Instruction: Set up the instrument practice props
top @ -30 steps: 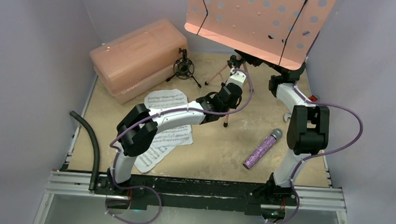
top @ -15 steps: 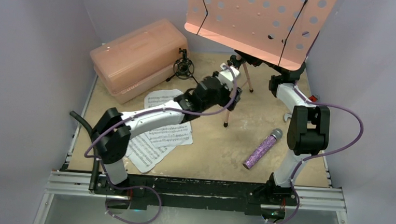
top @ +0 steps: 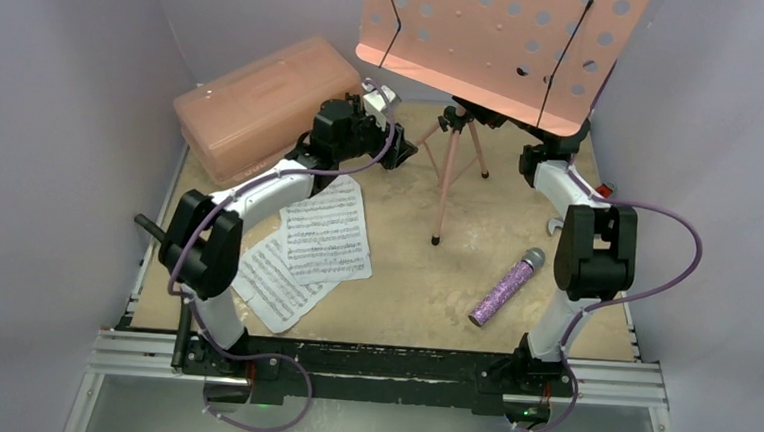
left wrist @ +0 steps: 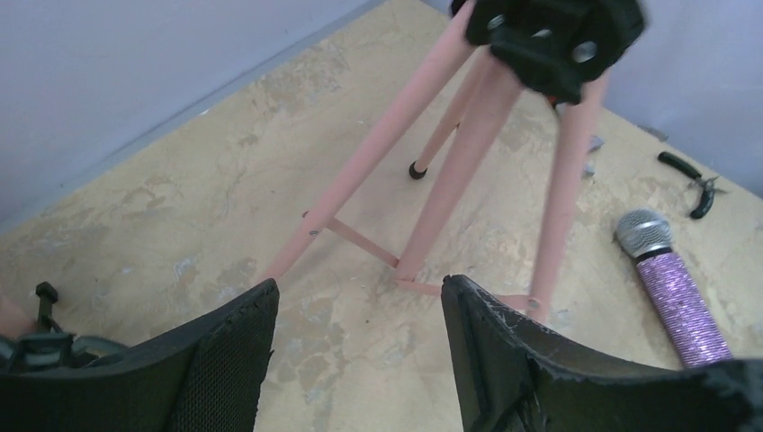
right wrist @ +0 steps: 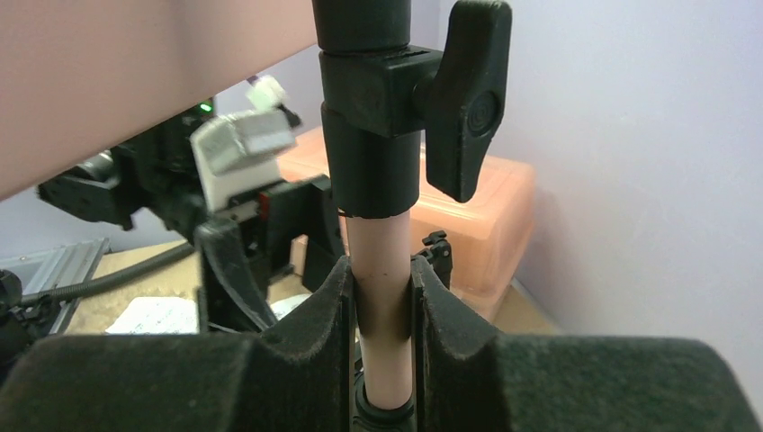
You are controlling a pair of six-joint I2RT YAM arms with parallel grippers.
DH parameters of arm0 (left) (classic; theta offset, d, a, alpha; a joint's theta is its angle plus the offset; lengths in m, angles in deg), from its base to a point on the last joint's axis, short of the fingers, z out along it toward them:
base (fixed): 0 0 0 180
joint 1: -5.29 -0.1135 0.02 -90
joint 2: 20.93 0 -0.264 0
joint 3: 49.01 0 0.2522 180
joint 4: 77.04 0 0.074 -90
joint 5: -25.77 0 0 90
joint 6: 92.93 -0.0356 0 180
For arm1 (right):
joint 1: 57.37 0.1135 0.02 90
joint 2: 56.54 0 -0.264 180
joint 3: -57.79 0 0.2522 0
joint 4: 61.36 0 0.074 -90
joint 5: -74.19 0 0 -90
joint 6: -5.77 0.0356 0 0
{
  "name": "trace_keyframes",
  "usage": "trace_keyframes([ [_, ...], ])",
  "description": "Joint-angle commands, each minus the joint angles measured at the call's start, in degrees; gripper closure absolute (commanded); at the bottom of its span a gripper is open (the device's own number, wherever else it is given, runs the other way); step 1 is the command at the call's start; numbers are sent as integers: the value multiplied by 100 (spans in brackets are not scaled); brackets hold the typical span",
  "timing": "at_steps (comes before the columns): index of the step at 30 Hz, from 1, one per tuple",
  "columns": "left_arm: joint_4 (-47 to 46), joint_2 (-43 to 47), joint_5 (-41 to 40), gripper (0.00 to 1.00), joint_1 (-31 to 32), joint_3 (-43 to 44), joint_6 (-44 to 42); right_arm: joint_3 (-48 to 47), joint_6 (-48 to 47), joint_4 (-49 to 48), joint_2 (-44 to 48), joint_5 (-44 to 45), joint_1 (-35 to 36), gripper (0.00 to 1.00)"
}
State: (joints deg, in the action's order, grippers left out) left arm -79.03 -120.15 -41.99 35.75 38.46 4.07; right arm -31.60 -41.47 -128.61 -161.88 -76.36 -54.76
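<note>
L gripper (left wrist: 358,288) hangs wide open, nothing btwn its pads, low over the tan table (top: 408,303) at back left. In top view its wrist (top: 348,129) sits just beside the big pink case (top: 255,103), which lies along the back-left wall. Small black shock-mount mini tripod (left wrist: 40,295) shows only as a sliver at the left edge of the L wrist view, just outside the left finger; in top view the arm covers most of it. Can't tell if finger and mount touch.

Two white sheet-music pages (top: 325,228) lie flat in front of the case, overlapping, one (top: 271,287) poking out toward the near edge.

Center-back: pink music stand stands upright. Its perforated desk (top: 489,32) is high at the top of the view, and its thin tripod legs (top: 447,180) are spread on the table. L wrist view looks straight at those legs (left wrist: 468,153).

Glittery purple microphone (top: 504,287) lies on its side right of the legs, apart from them, grey head pointing to the back. Also seen in the L wrist view (left wrist: 675,297).

R gripper (right wrist: 382,288) is clamped on the stand's pink pole, just below the black collar w/ knob (right wrist: 463,103), both pads pressed to the tube. From above it sits under the desk's right edge (top: 540,151).
</note>
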Motion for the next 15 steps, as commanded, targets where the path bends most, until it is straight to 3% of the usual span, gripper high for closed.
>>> trace_keyframes([
  [1, -427, -661, 1011, 36, -101, 575, -330, -55, 122, 752, 228, -106, 56, 100],
  [5, -1129, -1177, 1203, 47, -102, 801, -374, -81, 5, 979, 283, -138, 50, 100],
  [10, -1444, -1567, 631, 45, -86, 1169, -488, -133, 20, 982, 268, -167, 55, 100],
  [15, -1443, -1903, 765, 45, 43, 1662, -658, -162, 52, 962, 245, -159, 51, 100],
])
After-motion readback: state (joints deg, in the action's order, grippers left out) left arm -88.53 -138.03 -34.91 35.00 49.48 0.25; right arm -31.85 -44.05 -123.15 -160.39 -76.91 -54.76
